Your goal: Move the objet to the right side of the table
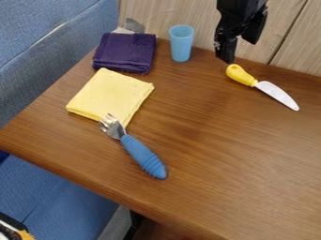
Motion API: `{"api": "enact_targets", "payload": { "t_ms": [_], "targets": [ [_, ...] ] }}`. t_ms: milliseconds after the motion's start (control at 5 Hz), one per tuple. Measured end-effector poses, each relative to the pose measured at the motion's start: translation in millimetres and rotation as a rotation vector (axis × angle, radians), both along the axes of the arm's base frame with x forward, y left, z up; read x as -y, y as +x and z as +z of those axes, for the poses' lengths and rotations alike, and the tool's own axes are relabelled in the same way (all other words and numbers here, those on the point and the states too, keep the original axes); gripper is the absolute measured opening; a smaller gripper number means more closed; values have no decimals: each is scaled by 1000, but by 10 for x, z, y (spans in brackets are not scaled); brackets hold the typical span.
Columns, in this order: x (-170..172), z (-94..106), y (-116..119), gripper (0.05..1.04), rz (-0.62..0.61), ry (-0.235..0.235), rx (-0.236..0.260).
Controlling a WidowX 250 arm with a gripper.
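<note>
The black gripper hangs at the top right over the table's back edge, its fingers apart and nothing between them. Just below and to its right lies a knife with a yellow handle and a white blade, flat on the brown table. A light blue cup stands upright at the back, left of the gripper. Nearer the front, a fork with a ridged blue handle lies with its metal tines on the corner of a folded yellow cloth.
A folded dark purple cloth lies at the back left, beside the yellow cloth. A wooden panel wall borders the table's back edge, and a blue padded seat runs along the left. A black and orange item shows at the bottom left corner.
</note>
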State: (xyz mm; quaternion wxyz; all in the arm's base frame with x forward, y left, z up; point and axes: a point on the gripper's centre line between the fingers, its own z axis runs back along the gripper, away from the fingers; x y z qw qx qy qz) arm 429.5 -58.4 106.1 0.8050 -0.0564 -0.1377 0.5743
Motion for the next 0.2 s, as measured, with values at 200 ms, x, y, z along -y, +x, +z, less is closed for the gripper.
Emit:
{"api": "enact_targets", "payload": {
  "t_ms": [200],
  "targets": [
    [-3, -7, -2, 1000, 0, 2, -3]
  ]
}}
